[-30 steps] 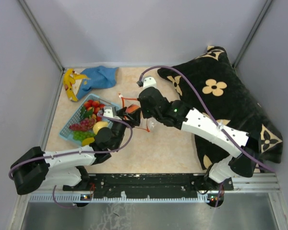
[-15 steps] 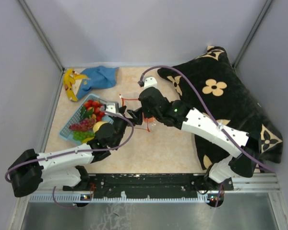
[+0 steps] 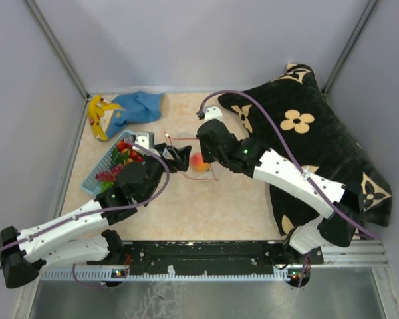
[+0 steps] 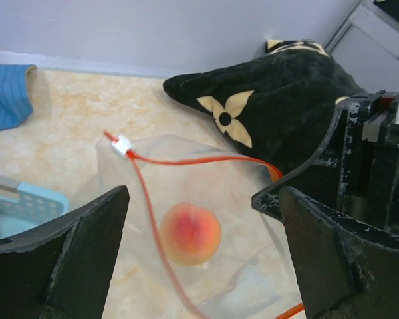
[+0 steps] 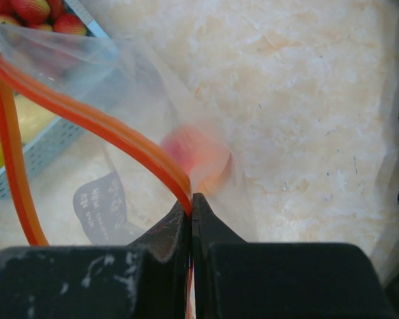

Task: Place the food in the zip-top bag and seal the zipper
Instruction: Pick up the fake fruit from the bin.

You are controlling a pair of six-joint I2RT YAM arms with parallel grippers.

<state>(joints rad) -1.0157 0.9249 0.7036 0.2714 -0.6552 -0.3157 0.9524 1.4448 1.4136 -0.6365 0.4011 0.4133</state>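
Between grey walls point(image 3: 186, 40), a beige marbled tabletop point(image 3: 233, 206) bears the zip-top bag point(image 4: 233, 193).

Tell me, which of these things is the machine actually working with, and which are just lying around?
Job: clear bag, its orange zipper, peach inside it, strawberries and grapes in the blue basket.
Lying about: yellow-patterned cloth, blue cloth, black flowered cushion.

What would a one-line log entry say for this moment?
zip-top bag: open, peach inside | right pincer: shut on zipper | left pincer: open | strawberries: in basket
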